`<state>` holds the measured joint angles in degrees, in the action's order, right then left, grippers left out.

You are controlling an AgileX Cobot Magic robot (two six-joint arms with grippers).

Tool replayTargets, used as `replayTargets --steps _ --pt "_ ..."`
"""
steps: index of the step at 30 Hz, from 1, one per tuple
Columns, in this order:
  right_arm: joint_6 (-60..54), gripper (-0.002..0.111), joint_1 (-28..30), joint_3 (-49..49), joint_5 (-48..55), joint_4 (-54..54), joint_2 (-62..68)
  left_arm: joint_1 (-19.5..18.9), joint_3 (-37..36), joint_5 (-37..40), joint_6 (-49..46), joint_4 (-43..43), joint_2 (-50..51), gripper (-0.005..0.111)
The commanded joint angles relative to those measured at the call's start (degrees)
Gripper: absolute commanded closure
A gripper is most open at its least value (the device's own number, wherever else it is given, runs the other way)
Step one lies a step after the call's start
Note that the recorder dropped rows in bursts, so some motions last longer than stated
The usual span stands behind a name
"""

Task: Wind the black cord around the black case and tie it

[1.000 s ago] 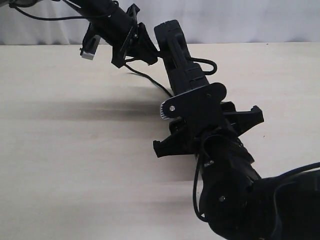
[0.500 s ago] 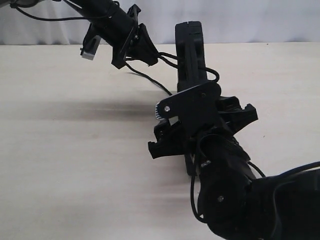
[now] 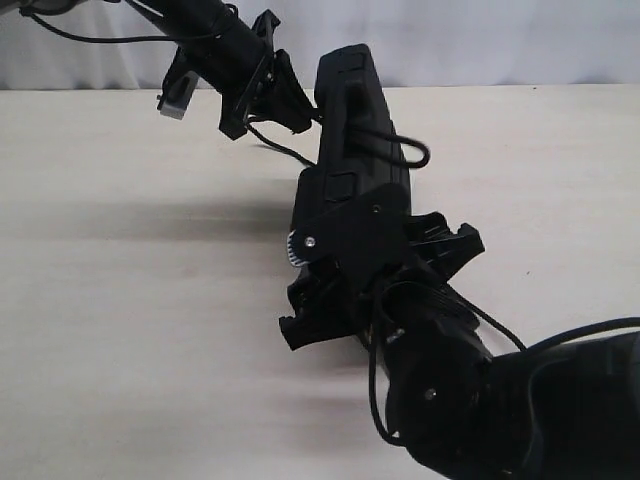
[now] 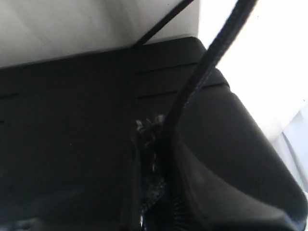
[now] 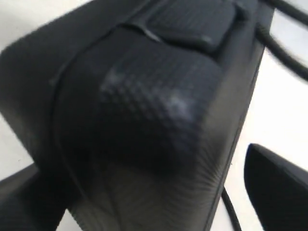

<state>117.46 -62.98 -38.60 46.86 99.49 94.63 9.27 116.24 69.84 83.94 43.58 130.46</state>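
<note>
The black case stands on edge above the table, its top leaning toward my left gripper. My right gripper is wide open around the case's lower part, one finger on each side; in the right wrist view the case fills the frame between both fingers. The left gripper is shut on the black cord just behind its frayed knot. The cord sags from that gripper toward the case and bulges in a loop on the case's far side.
The pale wooden table lies under everything, with a white wall along its back edge. My right arm and its smooth cables fill the lower right of the exterior view. A small white part hangs off the left arm.
The case has swung from edge-on to leaning with its face partly showing. My right gripper has turned with it and shifted left and lower. The left gripper has barely moved.
</note>
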Motion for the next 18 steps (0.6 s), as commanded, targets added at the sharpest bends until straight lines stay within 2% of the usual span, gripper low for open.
replayTargets --steps 1,18 --pt "-4.79 0.021 0.29 -3.0 -0.57 0.45 0.91 0.18 -0.17 0.12 -0.18 0.95 -0.75 0.107" --pt "-4.25 0.021 0.3 -4.67 0.97 -1.15 -6.4 0.18 -0.17 0.12 -0.18 0.83 -0.75 0.107"
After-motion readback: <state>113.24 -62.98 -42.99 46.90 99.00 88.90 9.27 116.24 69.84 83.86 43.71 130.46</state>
